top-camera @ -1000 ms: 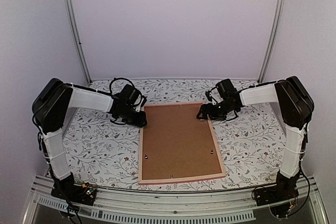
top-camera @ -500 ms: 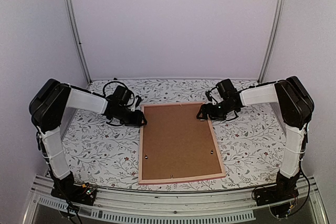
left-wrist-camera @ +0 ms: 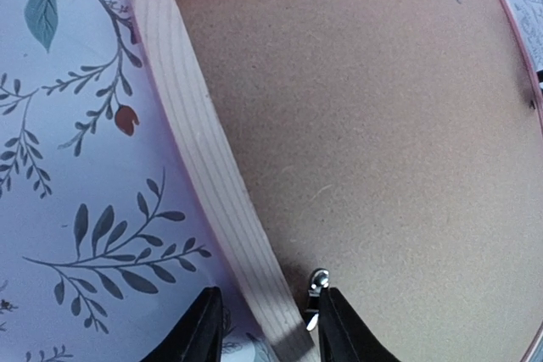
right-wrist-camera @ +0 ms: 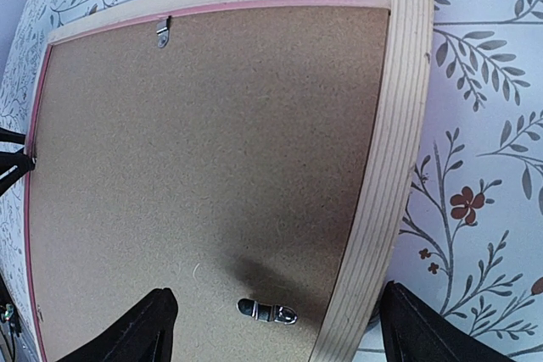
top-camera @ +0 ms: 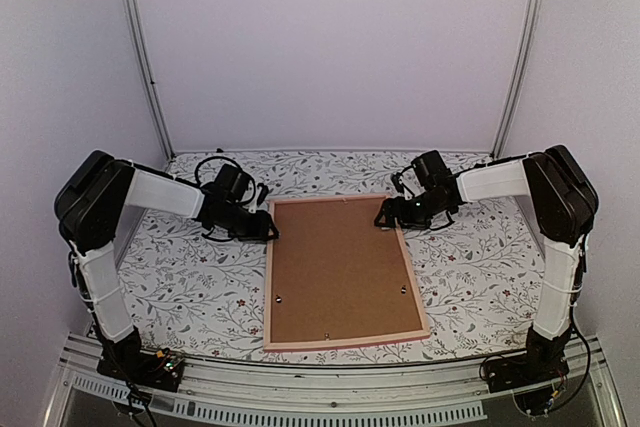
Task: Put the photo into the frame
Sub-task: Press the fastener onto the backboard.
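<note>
The pink frame (top-camera: 268,282) lies face down in the middle of the table, with a brown backing board (top-camera: 340,267) filling it. The photo is hidden. My left gripper (top-camera: 268,230) sits low at the frame's far left corner. In the left wrist view it (left-wrist-camera: 267,294) is open astride the pale wooden rail (left-wrist-camera: 204,150), its right finger against a small metal clip (left-wrist-camera: 316,290). My right gripper (top-camera: 385,217) is at the far right corner. It (right-wrist-camera: 276,294) is wide open across the right rail (right-wrist-camera: 386,167) and holds nothing.
Another metal clip (right-wrist-camera: 267,310) lies on the board between the right gripper's fingers, and a further one (right-wrist-camera: 163,31) sits at the frame's far edge. The floral tablecloth (top-camera: 190,277) surrounds the frame. White walls and metal posts (top-camera: 140,57) enclose the table.
The left gripper has drawn back a little to the left along the frame's far left corner, and its jaws have shifted slightly. The right arm and the frame have not moved.
</note>
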